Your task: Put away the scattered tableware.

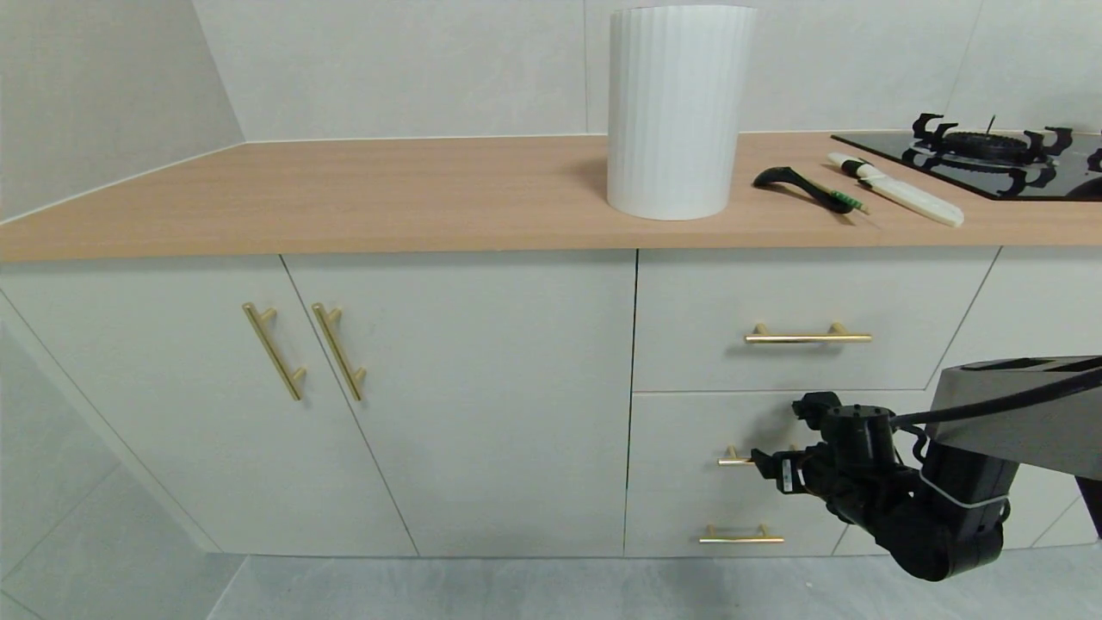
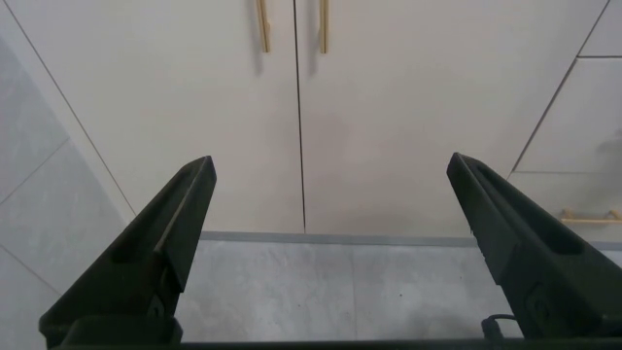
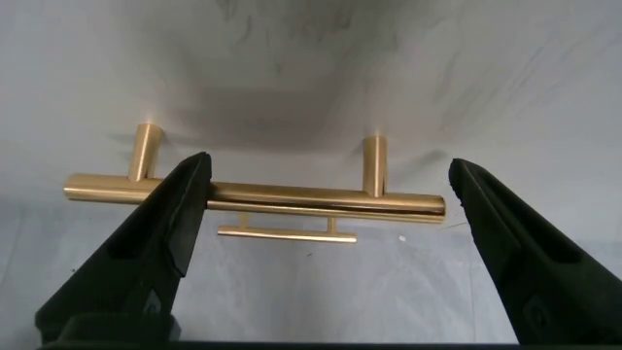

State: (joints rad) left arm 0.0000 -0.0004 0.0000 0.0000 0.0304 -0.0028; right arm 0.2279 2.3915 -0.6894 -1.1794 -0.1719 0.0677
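Right gripper: we found it spread at the middle drawer handle, presumably to open storage
Left gripper: spread, empty
Tableware: counter's right end

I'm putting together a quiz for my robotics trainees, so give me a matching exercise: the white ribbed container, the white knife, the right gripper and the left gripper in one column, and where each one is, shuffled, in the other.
Things
1. white ribbed container
2. white knife
3. right gripper
4. left gripper

Places
A. open, facing the cabinet doors
B. lying on the countertop next to the hob
C. open, at the middle drawer handle
D. standing on the countertop, left of the black-handled utensil

Pairs: 1-D, 2-B, 3-C, 4-A
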